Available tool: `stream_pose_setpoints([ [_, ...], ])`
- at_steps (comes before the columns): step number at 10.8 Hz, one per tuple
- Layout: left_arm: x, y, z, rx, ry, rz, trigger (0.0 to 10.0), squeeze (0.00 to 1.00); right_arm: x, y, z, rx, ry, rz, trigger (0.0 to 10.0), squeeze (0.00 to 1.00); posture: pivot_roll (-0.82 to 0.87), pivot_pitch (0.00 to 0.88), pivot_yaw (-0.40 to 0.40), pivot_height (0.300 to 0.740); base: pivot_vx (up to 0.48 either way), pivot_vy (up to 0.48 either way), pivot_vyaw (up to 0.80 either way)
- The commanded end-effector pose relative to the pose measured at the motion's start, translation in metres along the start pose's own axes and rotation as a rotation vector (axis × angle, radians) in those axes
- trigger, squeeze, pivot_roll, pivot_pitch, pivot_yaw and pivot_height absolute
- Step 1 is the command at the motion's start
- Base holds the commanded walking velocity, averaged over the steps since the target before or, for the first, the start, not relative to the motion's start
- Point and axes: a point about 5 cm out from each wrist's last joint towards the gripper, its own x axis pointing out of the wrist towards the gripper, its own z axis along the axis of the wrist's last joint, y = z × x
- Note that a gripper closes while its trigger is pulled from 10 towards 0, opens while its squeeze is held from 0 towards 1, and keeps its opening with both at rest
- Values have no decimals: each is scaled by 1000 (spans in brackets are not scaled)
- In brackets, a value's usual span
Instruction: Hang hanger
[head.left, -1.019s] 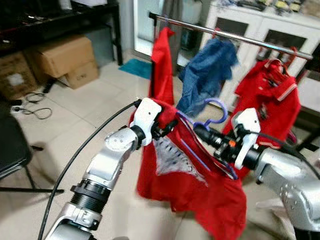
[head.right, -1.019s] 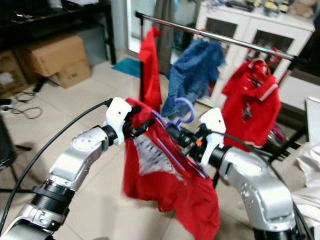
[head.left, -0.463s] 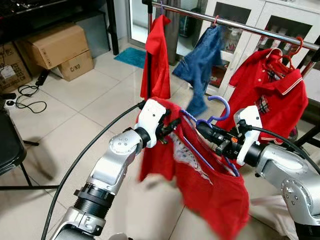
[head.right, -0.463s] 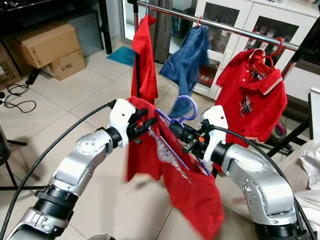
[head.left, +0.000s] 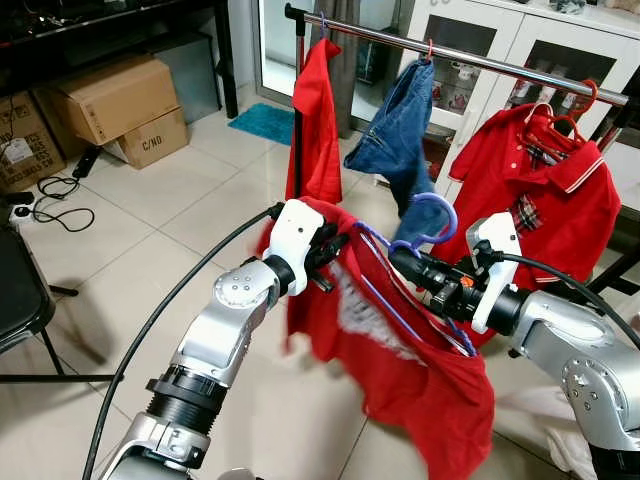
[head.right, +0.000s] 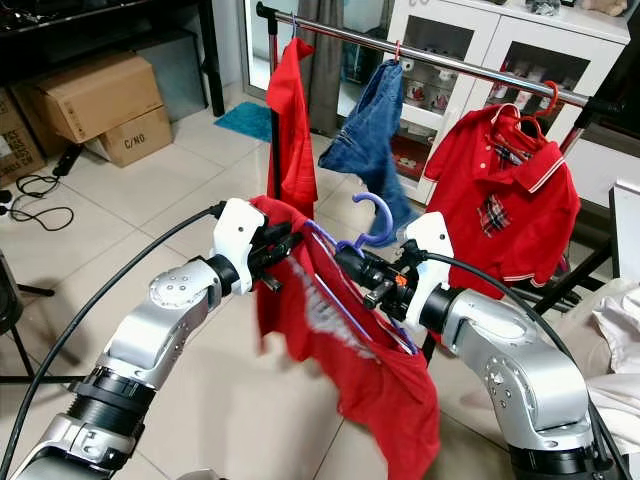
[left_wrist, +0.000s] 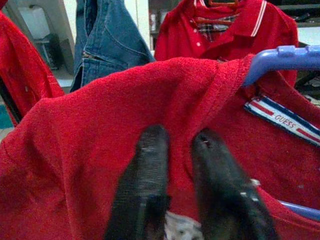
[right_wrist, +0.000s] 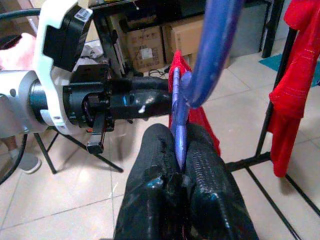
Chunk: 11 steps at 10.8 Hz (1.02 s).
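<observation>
Holding the purple hanger (head.left: 425, 232) up between both arms, in front of the clothes rail (head.left: 470, 58) but well short of it; hook not yet over the bar. Right gripper (right_wrist: 181, 165) has both black fingers pinched tight on the hanger's thin neck just below the hook, clear in the right wrist view. Left gripper (left_wrist: 180, 150) has its fingers nearly together, nipping a fold of the red shirt (head.left: 400, 350) near the collar, next to the hanger's shoulder end. The shirt is draped on the hanger and sags down between the arms, lower hem hanging free over the tile floor (head.left: 150, 220). On the rail behind: a red garment (head.left: 318, 120) at the robot's left end beside the upright post, blue jeans (head.left: 400, 140) in the middle, a red polo with striped collar (head.left: 545, 180) on a red hanger toward the right. White cabinet (head.left: 500, 40) behind the rail. Cardboard boxes (head.left: 115, 105) and a cable on the floor at far left. White cloth (head.right: 620, 340) at right edge.
</observation>
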Motion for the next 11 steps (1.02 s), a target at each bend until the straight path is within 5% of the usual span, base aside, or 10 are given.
stream_pose_setpoints([
  [1,2,6,4,13,-2,23,0,0,-1,2,14,-32,-42,34,10000,0,28,0,-62,740,0,0,0],
  [7,5,16,7,29,-25,11,0,0,-4,-1,14,-24,-20,8,10000,0,21,0,-66,740,0,0,0],
  [11,-12,8,67,-3,-224,-90,0,0,-11,-18,-21,-141,220,-120,10000,0,34,0,-73,740,0,0,0],
])
